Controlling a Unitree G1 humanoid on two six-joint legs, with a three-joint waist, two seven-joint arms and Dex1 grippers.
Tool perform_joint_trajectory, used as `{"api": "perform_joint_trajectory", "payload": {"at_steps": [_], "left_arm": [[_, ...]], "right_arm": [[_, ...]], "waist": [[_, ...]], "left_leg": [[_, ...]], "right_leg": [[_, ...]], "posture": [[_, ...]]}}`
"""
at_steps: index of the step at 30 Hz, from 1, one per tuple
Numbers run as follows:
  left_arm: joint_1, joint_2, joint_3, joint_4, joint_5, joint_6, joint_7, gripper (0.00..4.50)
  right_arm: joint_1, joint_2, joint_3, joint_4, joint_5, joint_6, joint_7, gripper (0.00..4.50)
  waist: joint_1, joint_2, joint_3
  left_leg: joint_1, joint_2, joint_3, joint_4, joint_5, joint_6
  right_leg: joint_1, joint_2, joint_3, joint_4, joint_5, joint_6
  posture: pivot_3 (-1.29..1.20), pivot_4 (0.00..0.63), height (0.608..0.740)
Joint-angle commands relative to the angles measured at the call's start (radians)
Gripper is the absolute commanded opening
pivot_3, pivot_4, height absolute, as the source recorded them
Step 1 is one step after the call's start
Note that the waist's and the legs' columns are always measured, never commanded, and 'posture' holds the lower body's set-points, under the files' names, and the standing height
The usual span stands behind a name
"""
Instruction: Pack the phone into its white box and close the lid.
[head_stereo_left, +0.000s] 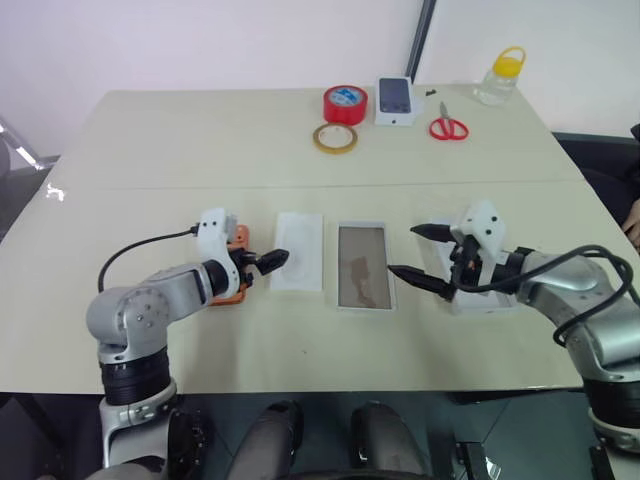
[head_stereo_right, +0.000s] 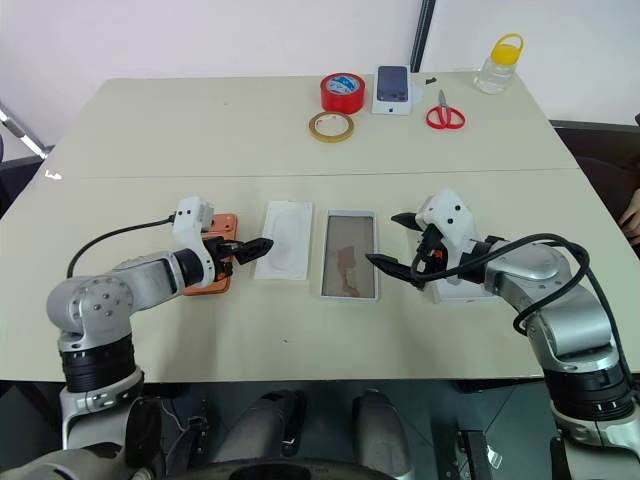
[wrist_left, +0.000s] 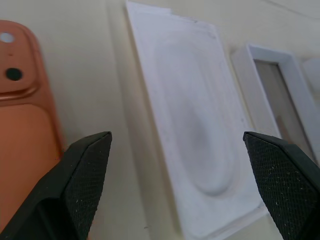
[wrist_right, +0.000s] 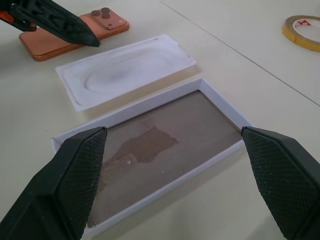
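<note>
Two grippers, both wide open, both empty. Left gripper (head_stereo_left: 270, 262) sits left of centre in the left eye view, tips pointing toward frame right; right gripper (head_stereo_left: 412, 252) sits right of centre, tips pointing frame left.

Layout along the front strip of the table (head_stereo_left: 200, 140), left to right in frame:
- phone (head_stereo_left: 236, 270): orange, back up, camera cluster at its far end, mostly hidden behind the left wrist. Long axis runs near-to-far.
- flat white insert (head_stereo_left: 298, 250) with the recess, just beside the phone, under the left fingertips.
- white box (head_stereo_left: 362, 266): open tray, brownish floor, nothing in it, parallel to the insert.
- white piece under the right arm, probably the lid (head_stereo_left: 482, 298); mostly covered, can't confirm.

Key relation: the phone lies to frame left of the left gripper's tips, nearer the wrist than the fingertips. The left wrist view has the phone (wrist_left: 25, 135) off to one side and the insert dead ahead. Left arm is clearly the nearer one; I'd say it must pull back toward frame left before it can pinch the phone across its short sides.

Right gripper is lined up on the tray; the right wrist view shows the tray rim (wrist_right: 220, 102) between its fingers.

Room: phone-to-tray path crosses the insert, so lift over it. Red tape roll (head_stereo_left: 344, 103), yellow tape ring (head_stereo_left: 334, 138), scissors (head_stereo_left: 449, 127), small box (head_stereo_left: 396, 100) and bottle (head_stereo_left: 501, 78) are all at the far edge, well apart. Near table edge is about a phone's length from the phone, so some slack there.
</note>
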Motion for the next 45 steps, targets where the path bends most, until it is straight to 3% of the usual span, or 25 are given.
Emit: {"api": "perform_joint_trajectory", "payload": {"at_steps": [1, 7, 8, 10, 17, 24, 25, 28, 34, 45], "left_arm": [[-0.04, -0.023, 0.001, 0.035, -0.001, 0.005, 0.008, 4.42], [-0.074, -0.066, 0.018, 0.128, 0.01, 0.004, 0.025, 4.42], [-0.081, -0.078, 0.03, 0.143, 0.008, 0.006, 0.032, 4.19], [-0.086, -0.085, 0.033, 0.161, 0.015, 0.0, 0.034, 3.6], [-0.09, -0.081, 0.021, 0.185, 0.029, -0.01, 0.028, 0.03], [-0.11, -0.089, 0.066, 0.206, 0.029, -0.014, 0.047, 0.03], [-0.115, -0.091, 0.078, 0.208, 0.025, -0.014, 0.049, 0.0], [-0.139, -0.103, 0.139, 0.202, -0.002, -0.014, 0.061, 0.0], [-0.178, -0.101, 0.225, 0.193, -0.024, -0.004, 0.084, 0.0], [-0.264, -0.094, 0.317, 0.176, -0.086, 0.034, 0.127, 0.0]], "right_arm": [[-0.022, 0.02, 0.022, -0.055, 0.024, -0.006, 0.001, 4.49], [-0.038, 0.036, 0.077, -0.061, 0.01, -0.011, -0.004, 4.49], [-0.041, 0.037, 0.085, -0.06, 0.006, -0.013, -0.004, 4.5], [-0.046, 0.032, 0.105, -0.059, -0.007, -0.018, -0.002, 4.5], [-0.039, -0.035, 0.236, -0.056, -0.126, -0.056, 0.043, 4.5], [-0.061, -0.063, 0.33, -0.03, -0.212, -0.075, 0.085, 4.5], [-0.063, -0.065, 0.343, -0.023, -0.224, -0.081, 0.093, 4.25], [-0.061, -0.073, 0.388, -0.001, -0.271, -0.121, 0.121, 3.14], [-0.08, -0.059, 0.433, 0.034, -0.332, -0.173, 0.153, 0.03], [-0.29, 0.129, 0.57, 0.171, -0.455, -0.281, 0.174, 0.03]], "waist": [[0.0, 0.0, 0.0], [0.002, 0.0, 0.0], [0.002, 0.0, 0.0], [0.002, 0.0, 0.0], [0.002, 0.0, 0.0], [0.0, 0.0, 0.0], [0.0, 0.0, 0.0], [0.0, -0.001, 0.0], [0.0, -0.002, 0.001], [-0.003, -0.004, 0.001]], "left_leg": [[0.0, 0.0, 0.0, 0.0, 0.0, 0.0], [0.0, 0.0, 0.0, 0.0, 0.0, 0.0], [0.0, 0.0, 0.0, 0.0, 0.0, 0.0], [0.0, 0.0, 0.0, 0.001, 0.0, 0.0], [0.0, 0.0, 0.0, 0.0, 0.0, 0.0], [0.0, 0.0, 0.0, 0.0, 0.0, 0.0], [0.0, 0.0, 0.0, 0.0, 0.0, 0.0], [0.0, 0.0, 0.0, 0.0, 0.0, 0.0], [0.0, 0.0, 0.0, 0.0, 0.0, -0.001], [0.0, 0.0, 0.0, 0.001, 0.001, -0.002]], "right_leg": [[0.0, 0.0, 0.0, 0.0, 0.0, 0.0], [0.0, 0.0, 0.0, 0.0, 0.0, 0.0], [0.0, 0.0, 0.0, 0.0, 0.0, 0.0], [0.0, 0.0, 0.0, 0.0, 0.0, 0.0], [0.0, 0.0, 0.0, 0.0, 0.0, 0.0], [0.0, 0.0, 0.0, 0.0, 0.0, 0.0], [0.0, 0.0, 0.0, 0.0, 0.0, 0.0], [0.0, 0.0, 0.0, 0.0, 0.0, 0.0], [0.0, 0.0, 0.0, 0.0, 0.0, 0.001], [-0.001, 0.0, 0.0, 0.0, 0.0, 0.001]], "posture": [[0.0, 0.15, 0.74], [0.0, 0.15, 0.74], [0.0, 0.15, 0.74], [0.0, 0.15, 0.74], [0.0, 0.15, 0.74], [0.0, 0.15, 0.74], [0.0, 0.15, 0.74], [0.0, 0.15, 0.74], [0.0, 0.15, 0.74], [0.0, 0.15, 0.74]]}}
